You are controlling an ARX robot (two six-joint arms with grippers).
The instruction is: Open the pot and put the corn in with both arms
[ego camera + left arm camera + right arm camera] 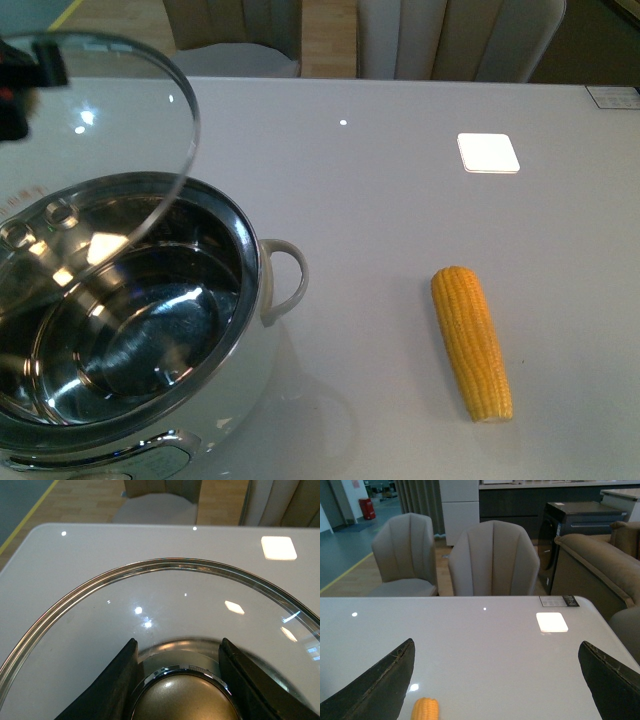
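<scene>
The white pot (pixel 265 330) stands open at the front left, its shiny steel bowl (pixel 130 320) bare inside. The glass lid (pixel 120 170) hangs tilted above the pot's far left side. My left gripper (pixel 178 677) is shut on the lid's steel-topped knob (pixel 187 700), fingers on both sides. In the front view only a bit of that arm (pixel 25 75) shows at the left edge. The yellow corn cob (pixel 471 340) lies on the table right of the pot. My right gripper (pixel 497 680) is open and empty above the table, the corn's tip (pixel 425 709) near its one finger.
A white square patch (pixel 488 152) lies on the table behind the corn. The pot's white loop handle (pixel 287 280) sticks out toward the corn. Chairs (pixel 492 560) stand beyond the table's far edge. A small card (pixel 559 600) lies at the far right corner.
</scene>
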